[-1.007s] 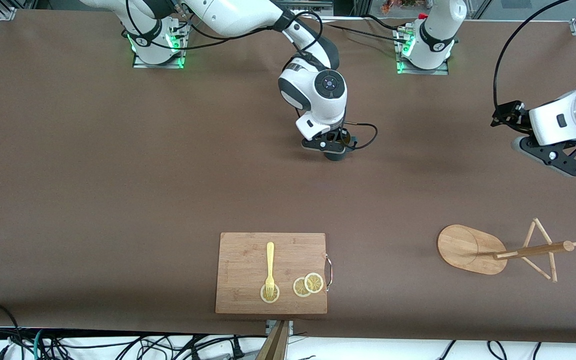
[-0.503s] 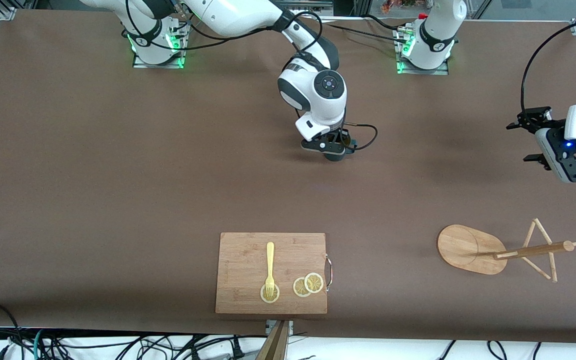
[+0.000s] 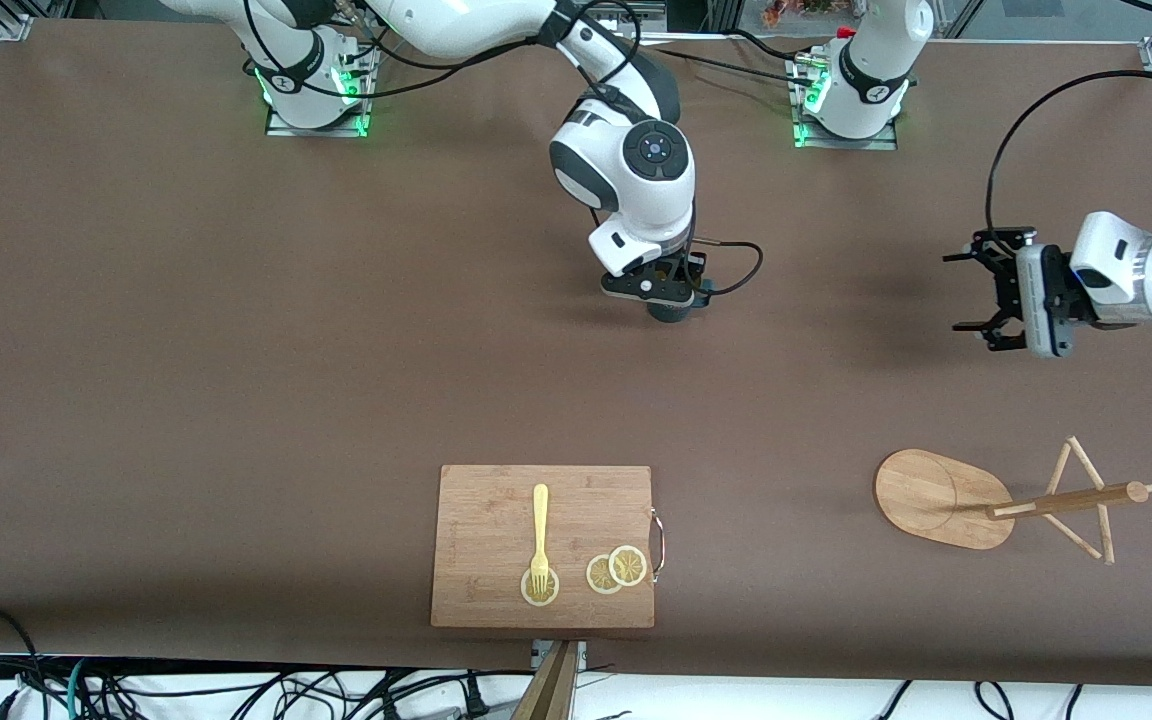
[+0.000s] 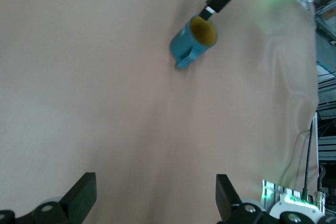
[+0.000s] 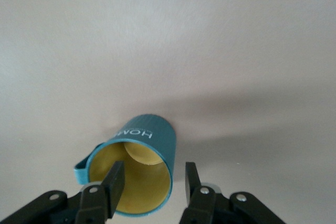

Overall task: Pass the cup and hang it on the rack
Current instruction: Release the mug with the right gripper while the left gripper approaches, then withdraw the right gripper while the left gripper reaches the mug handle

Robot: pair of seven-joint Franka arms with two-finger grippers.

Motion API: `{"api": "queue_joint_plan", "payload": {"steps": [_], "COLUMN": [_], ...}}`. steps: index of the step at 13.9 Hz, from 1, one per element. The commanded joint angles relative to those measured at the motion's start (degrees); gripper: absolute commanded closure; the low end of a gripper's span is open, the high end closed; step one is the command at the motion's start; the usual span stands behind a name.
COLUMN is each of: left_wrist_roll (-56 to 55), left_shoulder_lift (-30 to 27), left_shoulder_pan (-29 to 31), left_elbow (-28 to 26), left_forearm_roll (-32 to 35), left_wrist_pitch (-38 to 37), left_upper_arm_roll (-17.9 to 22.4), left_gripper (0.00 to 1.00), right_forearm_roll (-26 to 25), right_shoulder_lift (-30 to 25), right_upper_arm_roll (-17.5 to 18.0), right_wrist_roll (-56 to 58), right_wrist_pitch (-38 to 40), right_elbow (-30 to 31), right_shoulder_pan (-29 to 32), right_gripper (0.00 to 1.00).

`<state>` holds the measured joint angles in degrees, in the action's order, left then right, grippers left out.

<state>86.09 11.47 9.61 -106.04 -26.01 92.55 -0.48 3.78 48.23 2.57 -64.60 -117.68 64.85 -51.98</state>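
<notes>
The dark teal cup [image 3: 674, 313] stands upright mid-table; its yellowish inside shows in the right wrist view [image 5: 137, 182]. My right gripper [image 3: 665, 297] is right above it and open. In the right wrist view my right gripper [image 5: 152, 176] has both fingers above the cup, clear of its rim. My left gripper [image 3: 968, 292] is open, held sideways above the table toward the left arm's end, facing the cup. The left wrist view shows my left gripper [image 4: 152, 203] empty and the cup [image 4: 192, 37] ahead. The wooden rack [image 3: 944, 497] stands nearer the front camera.
A bamboo cutting board [image 3: 486, 510] lies at the table's front edge with a yellow fork [image 3: 540, 530] and lemon slices [image 3: 617, 569] on it. Bare brown tabletop lies between the cup, the left gripper and the rack.
My left gripper swung in from the table's end and turned to face the cup. My right arm rose slightly over the cup; the cup has not moved.
</notes>
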Motion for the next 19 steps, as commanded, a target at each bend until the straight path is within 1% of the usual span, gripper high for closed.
{"api": "queue_joint_plan", "payload": {"steps": [1, 2, 3, 4, 5, 7, 9, 11, 14, 15, 17, 19], "left_wrist_roll": [5.1, 7.0, 10.0, 13.5, 17.0, 23.7, 32.0, 42.3, 56.2, 59.9, 66.5, 73.6], "left_shoulder_lift": [-3.5, -3.5, -3.2, -2.7, -1.6, -0.1, 2.4, 6.5, 12.6, 14.6, 17.9, 19.3], "left_shoulder_pan": [-1.7, -2.3, -3.0, -4.1, -5.4, -7.5, -8.1, -8.0, -7.8, -7.8, -7.8, -8.1], "left_elbow": [-6.5, -8.5, -10.4, -12.2, -13.7, -16.8, -20.0, -21.5, -21.7, -21.9, -22.3, -22.4], "left_forearm_roll": [-4.3, -6.5, -9.3, -12.8, -16.2, -21.5, -28.1, -35.2, -43.1, -45.4, -49.6, -52.3], "left_wrist_pitch": [4.5, 7.1, 10.2, 12.8, 15.1, 19.8, 23.3, 24.3, 24.3, 24.2, 23.7, 23.3], "left_upper_arm_roll": [-0.2, -0.8, -1.3, -1.3, -1.3, -1.4, -2.0, -2.1, -2.1, -2.1, -2.1, -2.2], "left_gripper": [0.0, 0.0, 0.0, 0.0, 0.0, 0.0, 0.0, 0.0, 0.0, 0.0, 0.0, 0.0], "right_forearm_roll": [1.8, 2.2, 2.4, 2.5, 2.5, 2.7, 2.6, 2.7, 4.4, 4.7, 4.7, 4.7], "right_shoulder_lift": [-5.2, -6.6, -8.4, -9.8, -11.0, -14.0, -16.2, -17.9, -21.2, -23.3, -27.6, -31.4], "right_upper_arm_roll": [0.9, 0.9, 0.9, 0.9, 0.9, 0.4, -0.4, -1.0, -1.3, -1.3, -1.3, -3.9], "right_wrist_roll": [0.2, 0.5, 1.8, 4.6, 7.6, 11.9, 12.0, 13.8, 22.0, 23.8, 30.9, 35.7], "right_wrist_pitch": [4.4, 5.8, 7.3, 9.3, 11.6, 14.3, 18.0, 19.7, 22.6, 22.3, 22.7, 22.6], "right_elbow": [0.5, 0.5, 0.5, 0.5, 0.6, 1.1, 1.1, 1.2, 2.6, 5.2, 10.2, 15.4], "right_shoulder_pan": [4.2, 6.0, 7.5, 9.1, 10.7, 12.7, 15.4, 19.1, 23.3, 24.8, 27.3, 27.6], "right_gripper": [0.37, 0.32, 0.24, 0.2, 0.0, 0.0, 0.0, 0.0, 0.0, 0.0, 0.0, 0.0]}}
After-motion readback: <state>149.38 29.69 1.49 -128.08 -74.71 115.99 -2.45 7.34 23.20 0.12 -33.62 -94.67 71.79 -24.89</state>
